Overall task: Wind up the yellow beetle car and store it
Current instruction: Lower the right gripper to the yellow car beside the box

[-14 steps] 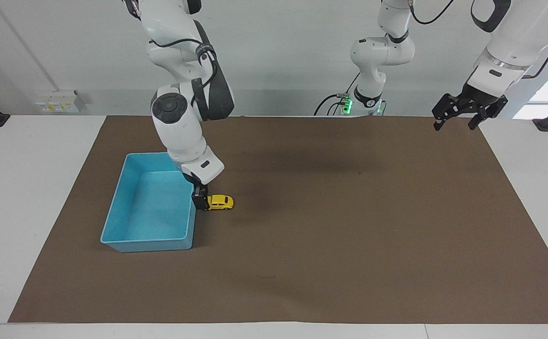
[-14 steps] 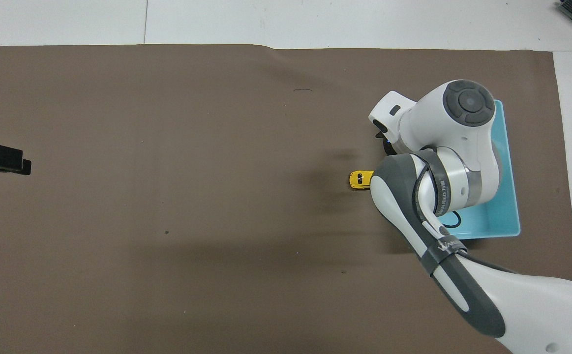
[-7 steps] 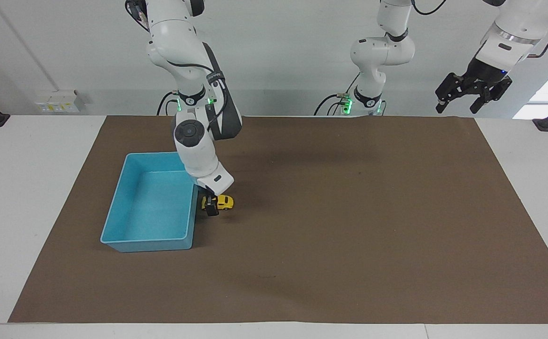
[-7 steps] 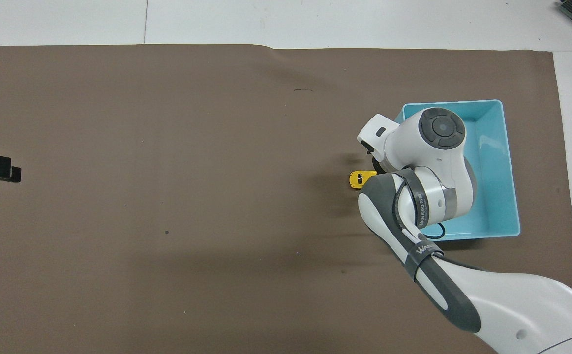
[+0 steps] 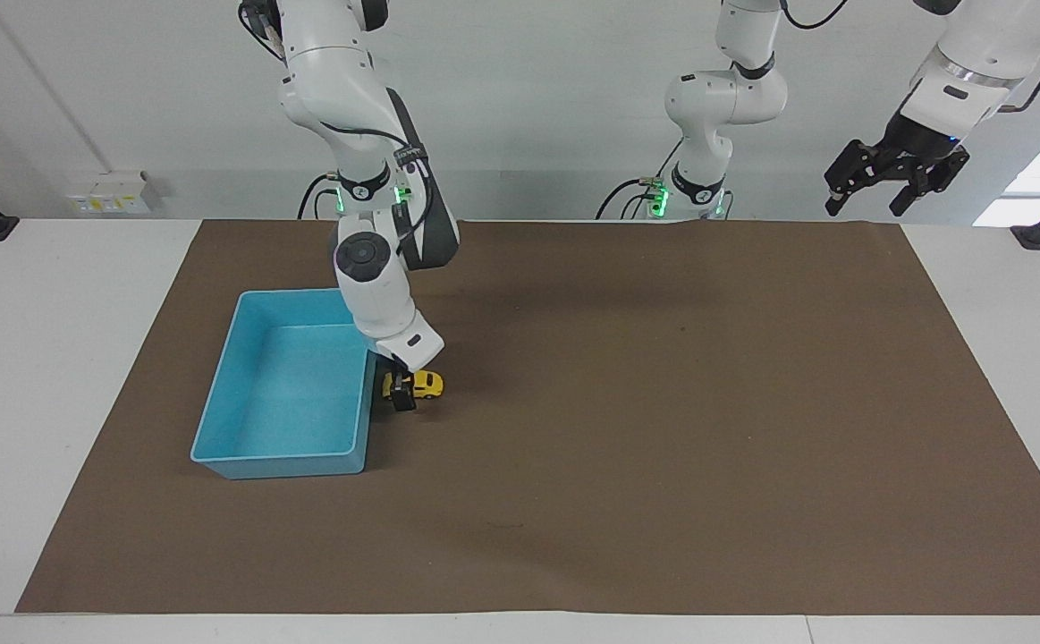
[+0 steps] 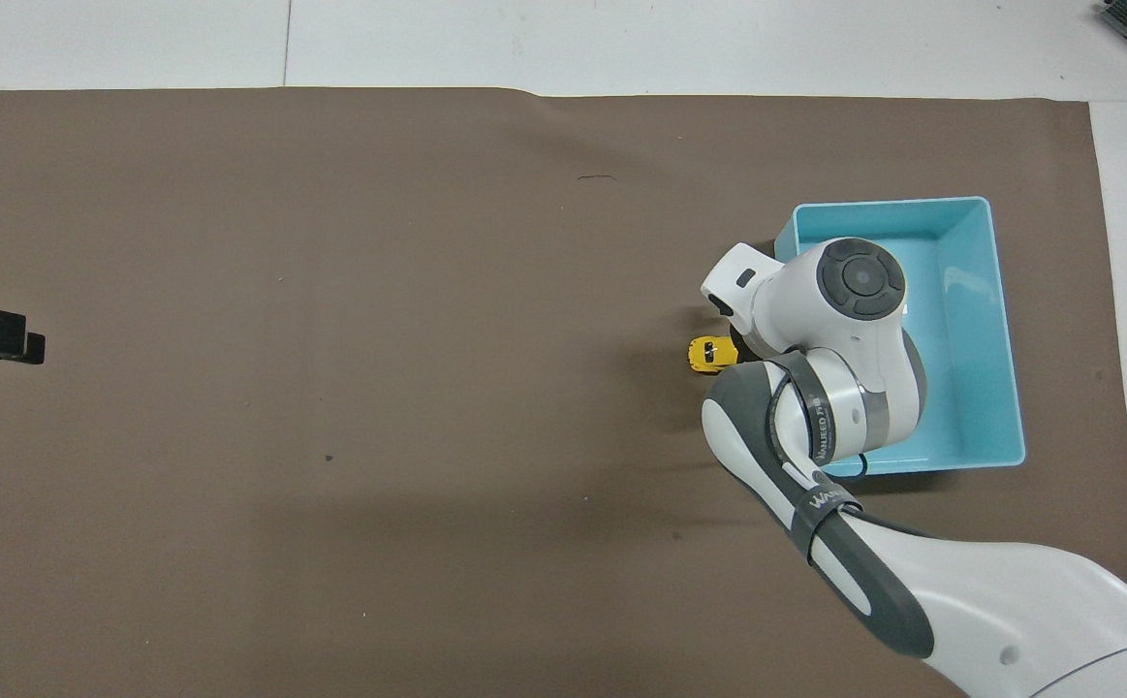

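The yellow beetle car (image 5: 421, 384) sits on the brown mat (image 5: 663, 429), just beside the blue tray (image 5: 215, 420), at the tray's three o'clock in the facing view. The right gripper (image 5: 403, 394) straddles its tray-side end, fingers apart around it. The left gripper (image 5: 893, 174) waits, raised with fingers spread, over the mat's right side at three o'clock.

The right gripper (image 5: 401, 390) has come down to the yellow beetle car (image 5: 424, 384); the left gripper (image 5: 892, 174) has stayed put.

Bright yellow beetle car (image 5: 421, 384) with dark windows, light blue tray (image 5: 215, 427), plain brown mat (image 5: 663, 429), white table (image 5: 54, 358)
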Robot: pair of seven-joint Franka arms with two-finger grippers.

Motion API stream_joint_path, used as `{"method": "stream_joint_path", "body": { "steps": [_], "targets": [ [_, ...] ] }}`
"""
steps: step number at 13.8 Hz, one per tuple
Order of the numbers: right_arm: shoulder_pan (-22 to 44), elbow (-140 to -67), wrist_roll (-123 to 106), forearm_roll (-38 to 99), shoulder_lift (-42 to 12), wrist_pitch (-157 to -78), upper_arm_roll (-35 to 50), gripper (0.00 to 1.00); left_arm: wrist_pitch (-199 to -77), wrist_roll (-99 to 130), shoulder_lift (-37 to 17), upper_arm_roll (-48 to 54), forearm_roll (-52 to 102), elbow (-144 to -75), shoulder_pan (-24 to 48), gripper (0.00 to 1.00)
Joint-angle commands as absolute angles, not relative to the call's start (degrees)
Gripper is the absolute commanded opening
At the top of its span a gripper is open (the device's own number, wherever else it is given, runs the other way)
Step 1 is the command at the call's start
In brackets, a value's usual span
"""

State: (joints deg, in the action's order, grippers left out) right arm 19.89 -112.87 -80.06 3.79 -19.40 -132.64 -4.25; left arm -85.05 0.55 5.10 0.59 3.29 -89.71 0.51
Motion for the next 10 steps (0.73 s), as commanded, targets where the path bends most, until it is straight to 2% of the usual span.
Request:
{"method": "stream_joint_path", "body": {
  "steps": [1,4,6,7,8,10],
  "targets": [
    [20.0,-114.9,-81.2,3.7,-17.8,-133.6,-4.2,0.98,-85.1,-0.1,5.6,0.4,2.9,-90.3,0.4,1.0],
    [20.5,-114.9,-81.0,3.8,-17.8,-133.6,-4.3,0.71,-84.6,-0.3,5.7,0.2,2.9,-90.4,0.3,1.0],
    [20.5,-114.9,-80.3,3.8,-17.8,-133.5,-4.3,0.33,-84.6,-0.4,5.7,0.3,2.8,-90.3,-0.2,1.0],
    [20.5,-114.9,-79.5,3.8,-17.8,-133.6,-4.2,0.22,-84.6,-0.4,5.7,0.2,2.8,-90.4,-0.2,1.0],
    [20.5,-114.8,-79.2,3.8,-17.8,-133.6,-4.3,0.02,-84.6,-1.4,5.5,0.3,2.7,-90.4,-0.2,1.0],
    [20.7,-114.5,-79.2,3.7,-17.9,-133.6,-4.3,0.0,-84.5,-3.7,5.3,0.3,1.8,-90.3,-0.2,1.0]
  ]
}}
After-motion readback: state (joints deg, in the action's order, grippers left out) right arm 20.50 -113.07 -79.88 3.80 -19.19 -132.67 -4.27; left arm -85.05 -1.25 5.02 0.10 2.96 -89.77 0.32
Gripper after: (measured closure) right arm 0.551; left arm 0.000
